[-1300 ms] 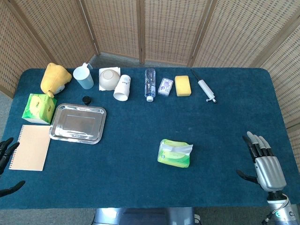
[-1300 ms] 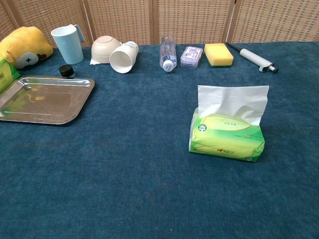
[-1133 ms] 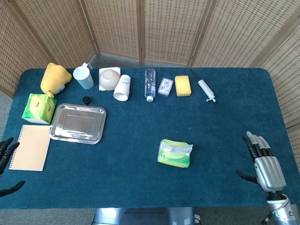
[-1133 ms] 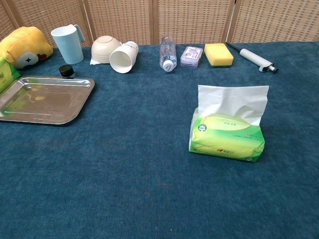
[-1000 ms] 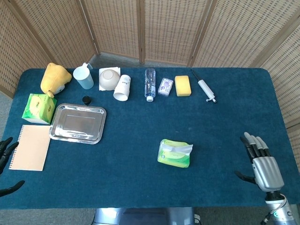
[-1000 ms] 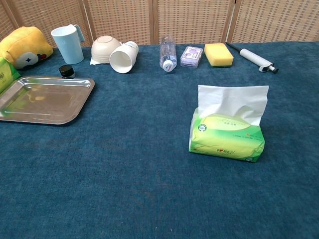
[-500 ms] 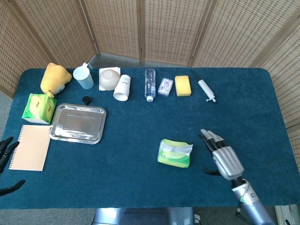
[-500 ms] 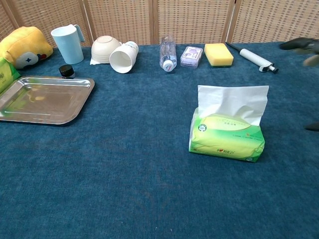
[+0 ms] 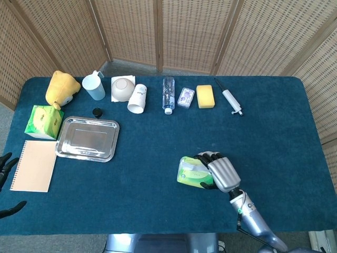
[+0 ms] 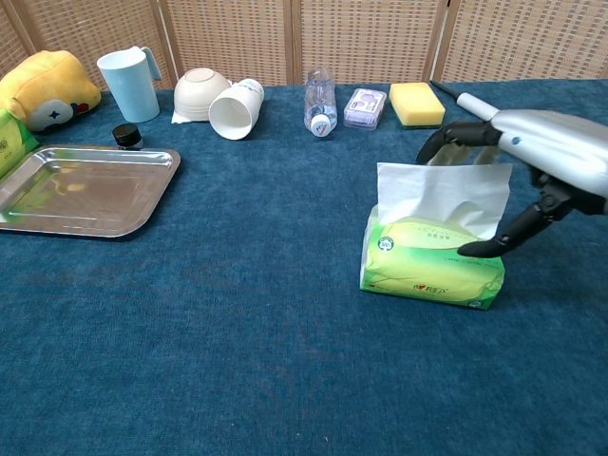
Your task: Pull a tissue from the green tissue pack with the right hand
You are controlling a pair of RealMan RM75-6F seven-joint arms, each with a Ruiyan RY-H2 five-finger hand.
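The green tissue pack (image 9: 189, 172) lies on the blue table near the front, right of the middle; in the chest view the pack (image 10: 429, 268) has a white tissue (image 10: 435, 195) standing up from its top. My right hand (image 9: 220, 171) is at the pack's right end. In the chest view the right hand (image 10: 541, 157) has its fingers (image 10: 446, 138) curved behind the tissue's top edge and its thumb in front, with a gap between them, so it holds nothing. My left hand (image 9: 6, 168) shows only dark fingers, spread apart, at the front left edge.
A steel tray (image 9: 87, 138), a tan notebook (image 9: 34, 165) and a second green tissue pack (image 9: 43, 121) lie at the left. Along the back stand a yellow plush (image 9: 61, 88), blue cup (image 9: 95, 86), bowl (image 9: 123, 87), paper cup (image 9: 137, 98), bottle (image 9: 168, 94), sponge (image 9: 205, 96) and syringe (image 9: 230, 100).
My right hand has swept left from the table's front right corner to the tissue pack, and its fingers now curve around the raised tissue. The left hand has barely moved.
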